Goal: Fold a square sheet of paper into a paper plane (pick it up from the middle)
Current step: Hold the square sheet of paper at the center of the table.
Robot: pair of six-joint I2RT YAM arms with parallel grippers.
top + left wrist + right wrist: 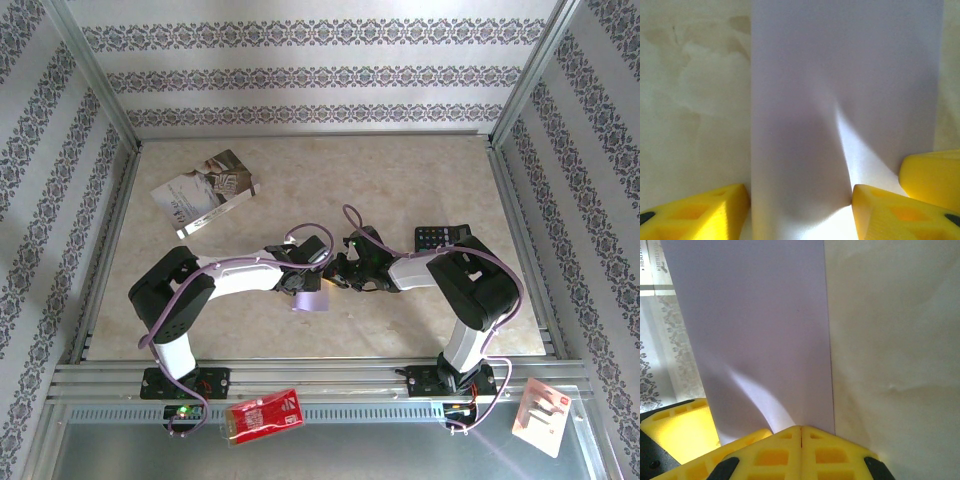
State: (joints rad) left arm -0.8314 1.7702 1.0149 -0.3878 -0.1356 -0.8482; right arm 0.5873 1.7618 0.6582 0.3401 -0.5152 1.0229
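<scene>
Now right tool (801, 434) pinches the thin pale lilac paper sheet (760, 330) off the worktop (890, 340) — left tool (800, 196) part-open astride it, probably to pinch next.

Overhead looks down — wrists share paper (840, 75) close-up.

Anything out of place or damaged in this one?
The square sheet of paper bows in a soft curved dent next to the shut right claw, not a clean crease. The booklet lies askew.
</scene>
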